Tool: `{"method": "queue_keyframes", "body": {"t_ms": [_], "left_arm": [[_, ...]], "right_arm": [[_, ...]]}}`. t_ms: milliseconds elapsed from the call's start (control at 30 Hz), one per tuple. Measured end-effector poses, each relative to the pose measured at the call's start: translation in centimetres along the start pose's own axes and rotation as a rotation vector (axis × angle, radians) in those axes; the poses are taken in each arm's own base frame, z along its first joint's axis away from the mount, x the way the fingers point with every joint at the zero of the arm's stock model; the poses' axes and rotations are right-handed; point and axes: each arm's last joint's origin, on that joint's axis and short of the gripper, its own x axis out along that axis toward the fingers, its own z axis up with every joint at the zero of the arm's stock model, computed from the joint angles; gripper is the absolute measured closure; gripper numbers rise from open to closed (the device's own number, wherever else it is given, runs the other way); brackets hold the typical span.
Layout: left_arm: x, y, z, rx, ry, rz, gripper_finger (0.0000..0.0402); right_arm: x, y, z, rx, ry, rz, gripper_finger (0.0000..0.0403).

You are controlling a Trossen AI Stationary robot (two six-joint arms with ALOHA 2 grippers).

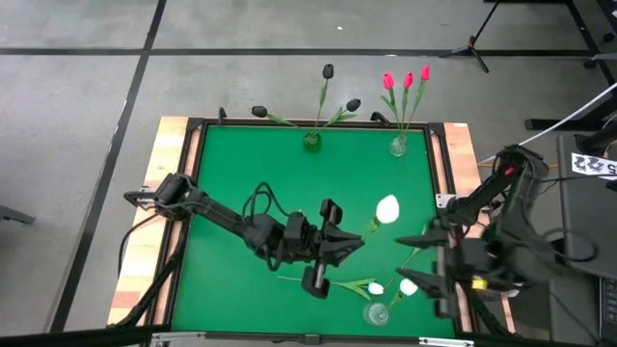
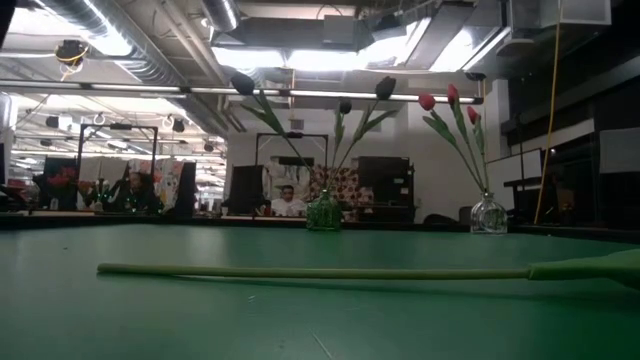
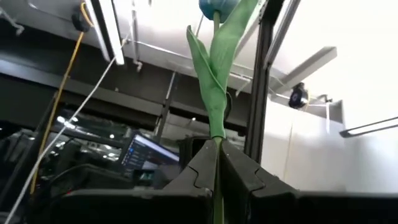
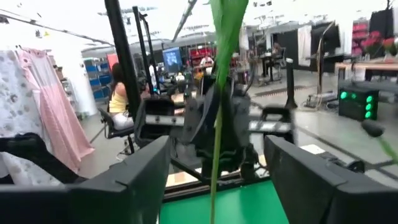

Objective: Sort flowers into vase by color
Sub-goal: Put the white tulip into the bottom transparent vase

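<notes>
White tulip (image 1: pixel 387 208) mid-table, above the green mat (image 1: pixel 251 164): pale head, long thin green stem and leaf. Left gripper (image 1: pixel 349 243) clamped on its stem; right gripper (image 1: pixel 421 260) just beside, jaws wide, stem ahead of them, not touching. Black tulips sit in the green vase (image 1: pixel 311 142), red ones in the clear vase (image 1: pixel 398 146), far edge. Another stem (image 2: pixel 320 271) lies flat. Beyond: open workshop, seated person (image 4: pixel 118 99).

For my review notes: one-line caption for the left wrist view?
Left gripper shut on a tulip stem, leaves rising ahead.
</notes>
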Motion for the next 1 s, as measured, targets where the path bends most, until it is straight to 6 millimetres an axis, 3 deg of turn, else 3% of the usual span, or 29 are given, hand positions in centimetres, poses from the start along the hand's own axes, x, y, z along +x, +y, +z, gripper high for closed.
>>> {"method": "queue_keyframes", "body": {"t_ms": [133,567,867,1000], "left_arm": [[0.3,0.4,0.2,-0.019,-0.007,-0.036,0.0394],[0.8,2.2,0.2,-0.031,-0.003,-0.095,0.0394],[1.1,3.2,0.0,-0.013,0.014,-0.096,0.0394],[1.2,3.5,0.1,-0.016,0.013,-0.093,0.0394]], "right_arm": [[1.8,-0.7,-0.3,0.042,-0.001,0.033,0.0125],[6.4,-3.9,-1.7,0.149,0.113,0.107,0.0123],[7.0,-4.5,-2.1,0.13,0.151,0.102,0.0123],[7.0,-4.6,-2.2,0.119,0.157,0.08,0.0143]]}}
